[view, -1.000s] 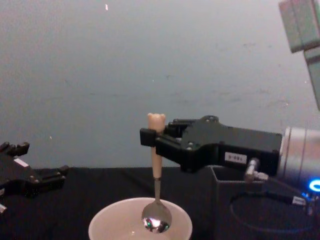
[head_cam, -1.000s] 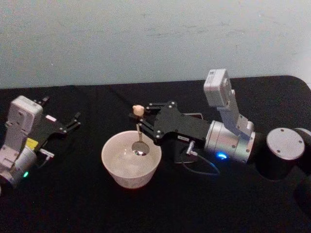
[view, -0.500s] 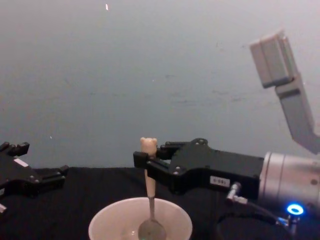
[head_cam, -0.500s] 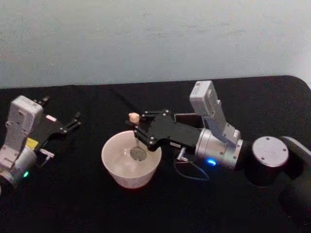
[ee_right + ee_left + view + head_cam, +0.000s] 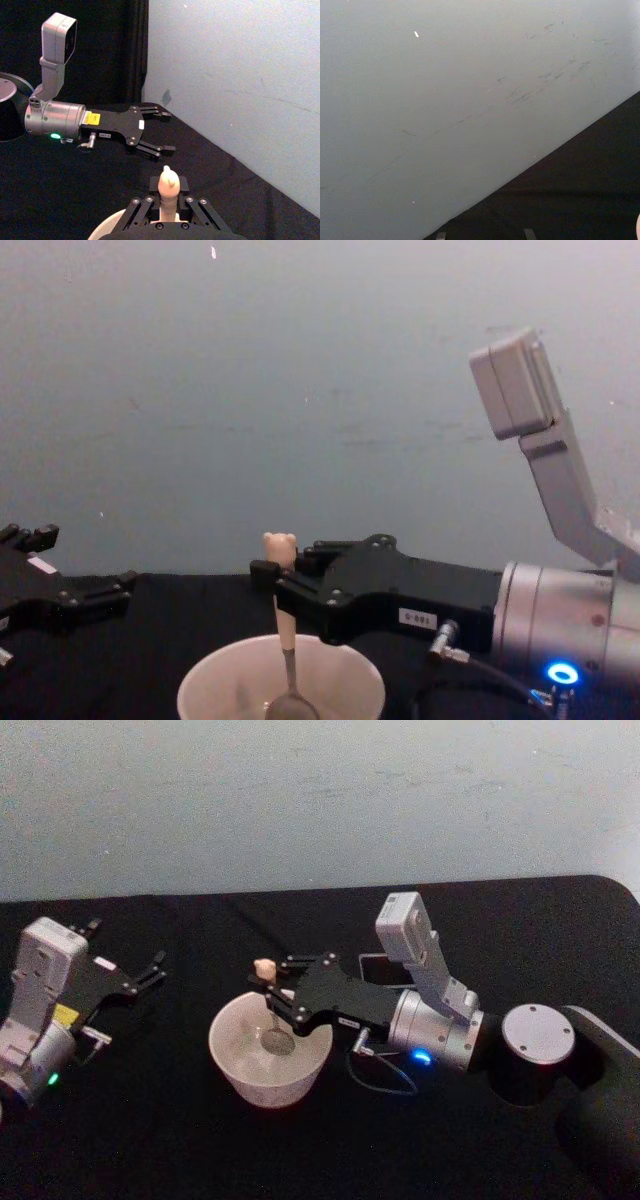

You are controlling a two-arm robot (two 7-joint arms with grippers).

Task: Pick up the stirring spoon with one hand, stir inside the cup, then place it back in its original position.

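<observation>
FRONT MIDDLE OF THE WORKTOP: the cup (image 5: 262, 1088) stands upright on the black worktop (image 5: 200, 1150). The stirring spoon (image 5: 286, 640) is dipped into it, metal bowl low inside and bear head above the rim. My right gripper (image 5: 272, 988) reaches in from the worktop's right side, jaws clamped on the beige handle just under the bear head. Behind that arm, toward the back edge, part of the dark grey holder (image 5: 372, 962) shows, where the spoon belongs. At the left edge my left gripper (image 5: 148, 970) sits parked, jaws spread wide and empty. I judge the stirring step is in hand. The risk is my high grip on a slim handle. Too wide a sweep could drive the bowl against the cup wall and shove or tip the cup. It could also twist the spoon in my jaws and spoil its return to the narrow holder.
</observation>
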